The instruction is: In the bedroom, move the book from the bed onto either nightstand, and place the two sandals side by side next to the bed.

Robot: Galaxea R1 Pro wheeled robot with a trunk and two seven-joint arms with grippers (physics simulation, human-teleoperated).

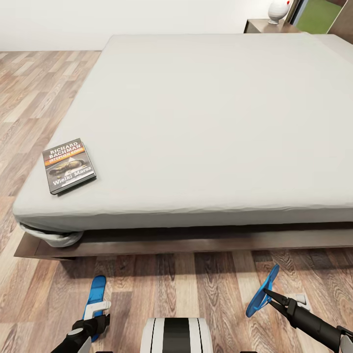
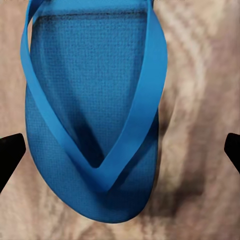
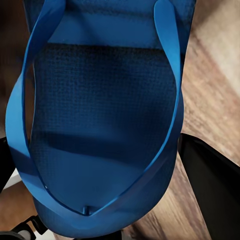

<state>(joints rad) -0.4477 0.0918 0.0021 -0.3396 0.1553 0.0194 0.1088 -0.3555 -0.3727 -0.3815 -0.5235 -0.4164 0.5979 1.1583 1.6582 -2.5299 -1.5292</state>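
Observation:
The book [image 1: 69, 165] lies face up on the bed [image 1: 206, 127], near its front left corner. One blue sandal [image 1: 96, 295] lies flat on the wood floor in front of the bed, and in the left wrist view this sandal [image 2: 95, 115] sits strap up between the spread fingertips [image 2: 10, 152]. My left gripper [image 1: 96, 309] hovers open over its near end. The other sandal [image 1: 263, 292] is lifted and tilted on edge, with my right gripper [image 1: 268, 294] shut on it; close up, that sandal [image 3: 100, 115] lies between the dark fingers [image 3: 212, 192]. A nightstand [image 1: 264, 25] stands at the far right.
A white rounded object [image 1: 277, 11] stands on the nightstand. The dark bed frame [image 1: 162, 242] juts out low over the floor, with a bunch of sheet [image 1: 61, 239] hanging at its left corner. Wood floor [image 1: 29, 98] runs along the bed's left side. My trunk [image 1: 176, 336] is at the bottom middle.

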